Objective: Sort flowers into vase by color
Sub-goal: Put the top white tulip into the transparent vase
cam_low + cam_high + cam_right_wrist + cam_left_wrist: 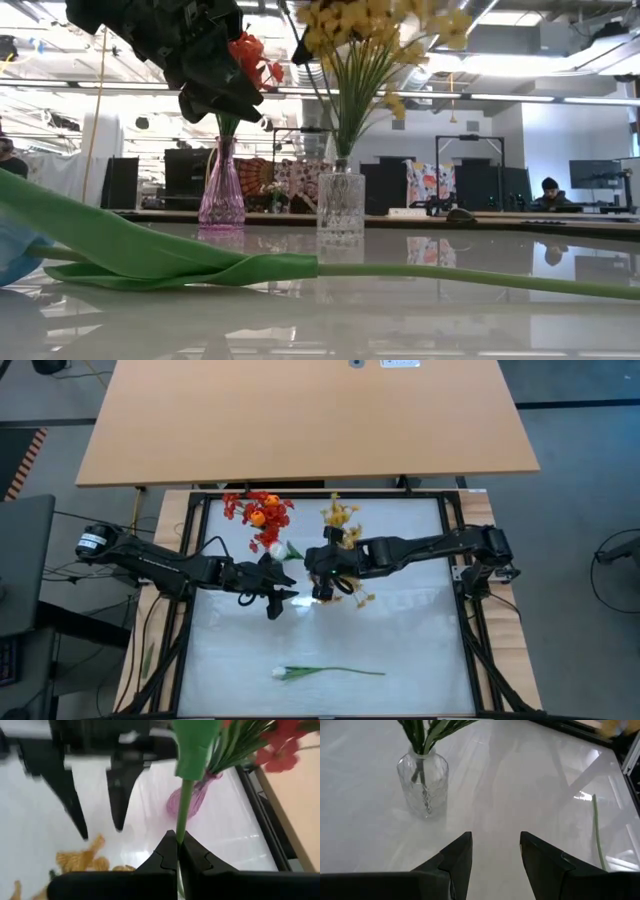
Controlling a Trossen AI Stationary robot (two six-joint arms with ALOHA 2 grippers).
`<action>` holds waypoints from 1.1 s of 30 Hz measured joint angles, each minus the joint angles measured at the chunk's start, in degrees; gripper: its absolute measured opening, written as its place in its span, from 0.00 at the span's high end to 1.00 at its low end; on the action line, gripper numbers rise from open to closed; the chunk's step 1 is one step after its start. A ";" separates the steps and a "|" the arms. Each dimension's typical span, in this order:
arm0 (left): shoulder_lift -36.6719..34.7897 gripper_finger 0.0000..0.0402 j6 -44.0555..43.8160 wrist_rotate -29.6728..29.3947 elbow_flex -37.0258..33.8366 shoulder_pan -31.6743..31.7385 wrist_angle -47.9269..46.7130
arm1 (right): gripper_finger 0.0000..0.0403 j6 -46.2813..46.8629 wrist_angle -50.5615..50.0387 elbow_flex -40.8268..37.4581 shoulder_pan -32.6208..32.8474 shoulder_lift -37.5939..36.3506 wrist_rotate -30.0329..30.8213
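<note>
A pink vase (258, 528) with red and orange flowers (258, 510) and a clear vase (422, 785) with yellow flowers (340, 515) stand at the table's far side. My right gripper (178, 837) is above the table's middle, shut on the green stem of a white-blossomed flower (288, 550). My left gripper (495, 840) is open and holds nothing. It hovers just left of the right one (285, 595). Another white tulip (330, 672) lies flat on the table near the front edge. My right gripper pinches the flower's green stem (181, 827) between its two shut fingers, which lie across it. The fingers come from the table's right, slanting down. The stem runs on from the fingers toward the pink vase, with a leaf (192, 750) farther up, and the flower is lifted clear of the table.
Yellow blossoms (358, 597) show just below my right gripper. A black frame (190, 610) borders the glossy white table top. The area between the arms and the lying tulip is free. A wooden table (310, 420) stands beyond the far edge.
</note>
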 joint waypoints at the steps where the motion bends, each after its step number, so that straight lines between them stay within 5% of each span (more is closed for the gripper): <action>1: 0.00 0.62 0.00 0.00 -0.02 -0.02 -0.11 | 0.94 0.57 0.18 0.06 0.14 -0.30 0.00; 15: 0.37 0.62 0.75 -0.30 -0.02 -0.07 2.72 | 0.94 6.52 0.20 0.17 -0.34 -7.21 -0.44; 24: 9.20 0.58 -1.33 -7.98 -0.02 0.09 14.09 | 0.94 5.30 -1.04 0.12 -1.97 -6.23 -1.24; 33: 20.86 0.42 5.26 -17.99 -0.02 0.11 28.30 | 0.94 6.46 -0.37 0.17 -2.64 -6.34 -0.48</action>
